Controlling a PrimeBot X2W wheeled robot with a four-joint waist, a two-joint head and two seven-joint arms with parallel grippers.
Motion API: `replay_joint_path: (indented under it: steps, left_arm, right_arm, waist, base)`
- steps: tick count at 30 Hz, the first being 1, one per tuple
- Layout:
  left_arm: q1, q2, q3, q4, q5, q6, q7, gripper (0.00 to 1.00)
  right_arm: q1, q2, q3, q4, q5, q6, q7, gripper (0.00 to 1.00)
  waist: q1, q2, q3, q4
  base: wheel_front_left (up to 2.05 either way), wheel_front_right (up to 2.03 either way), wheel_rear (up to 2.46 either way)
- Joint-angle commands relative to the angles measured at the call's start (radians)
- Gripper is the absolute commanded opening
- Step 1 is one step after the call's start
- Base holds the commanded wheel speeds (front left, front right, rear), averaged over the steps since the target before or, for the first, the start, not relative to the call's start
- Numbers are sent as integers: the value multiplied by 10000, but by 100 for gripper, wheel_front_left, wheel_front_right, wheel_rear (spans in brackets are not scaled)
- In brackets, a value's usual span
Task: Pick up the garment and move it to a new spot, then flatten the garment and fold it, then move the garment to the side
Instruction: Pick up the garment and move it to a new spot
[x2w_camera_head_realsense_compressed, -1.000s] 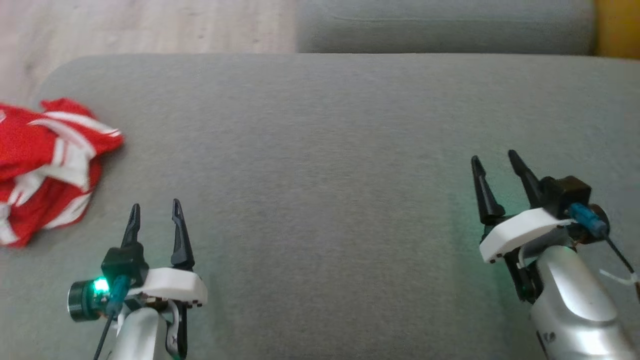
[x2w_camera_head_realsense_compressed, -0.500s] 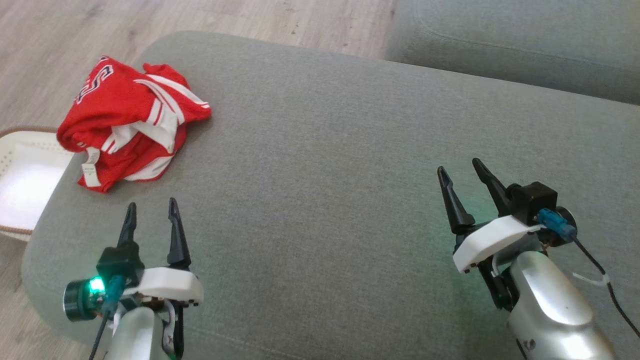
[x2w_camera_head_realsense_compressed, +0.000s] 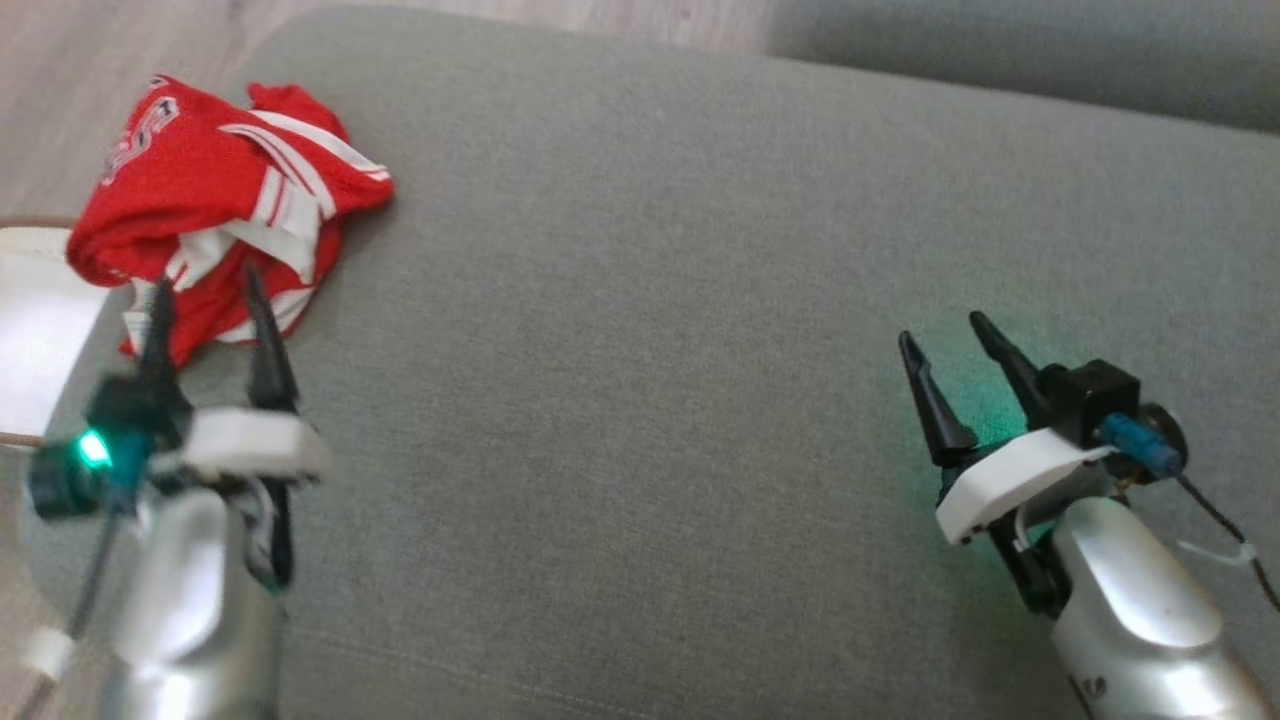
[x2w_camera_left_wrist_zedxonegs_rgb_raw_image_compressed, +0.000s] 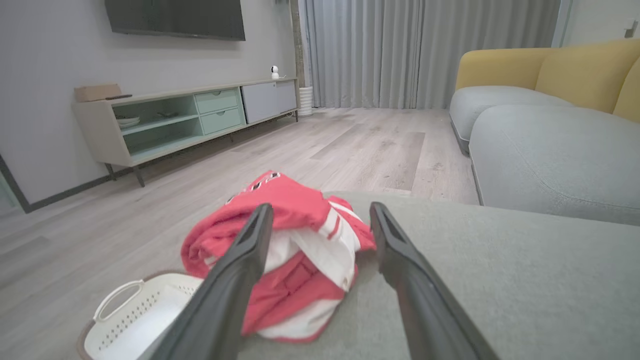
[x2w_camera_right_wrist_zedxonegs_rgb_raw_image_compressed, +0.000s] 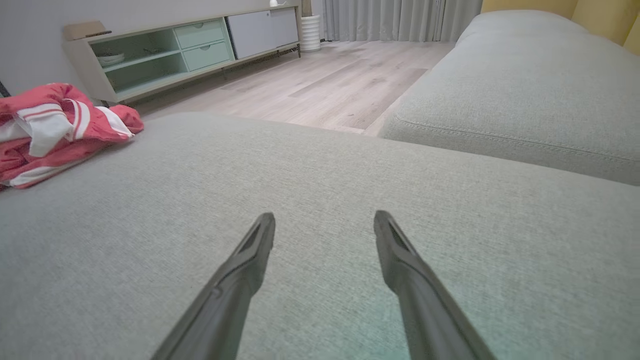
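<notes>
Basically nothing was ticked off yet, as far as I could tell. The red-and-white jersey (x2w_camera_head_realsense_compressed: 220, 170) sat crumpled in a heap at the upper left of the head view, on the corner of the grey couch cushion (x2w_camera_head_realsense_compressed: 640, 300), with a white laundry basket (x2w_camera_left_wrist_zedxonegs_rgb_raw_image_compressed: 135, 320) on the floor just beside that corner. The left claw (x2w_camera_head_realsense_compressed: 205, 282) was spread wide and empty, aimed straight at the heap, tips at its near edge; touching or not, hard to call. The right claw (x2w_camera_head_realsense_compressed: 943, 330) was wide and empty too, lower right, well apart from the jersey over bare cushion. So the pickup looked like the step in hand, with moving, flattening, folding and setting aside all left to do
</notes>
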Motion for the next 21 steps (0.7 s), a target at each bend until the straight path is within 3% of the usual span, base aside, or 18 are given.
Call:
replay_joint_path:
  steps: [1,12,21]
  left_arm:
    - [-646,515,370,-115,14,-62,-79,100]
    - [-3040,1852,581,1571,-41,-155,676,100]
    - [-3442,2346,433,2973,466,984,1853,100]
  right_arm:
    - [-332,-143,186,-345,114,40,-138,100]
    - [-653,-999,301,-785,389,40,-138,100]
    - [-820,-1338,269,-1039,541,40,-138,100]
  waist:
    - [-1,0,386,-220]
    - [-1,0,1726,-995]
    - [-1,0,2283,-1497]
  base:
    - [0,0,0]
    - [0,0,0]
    - [0,0,0]
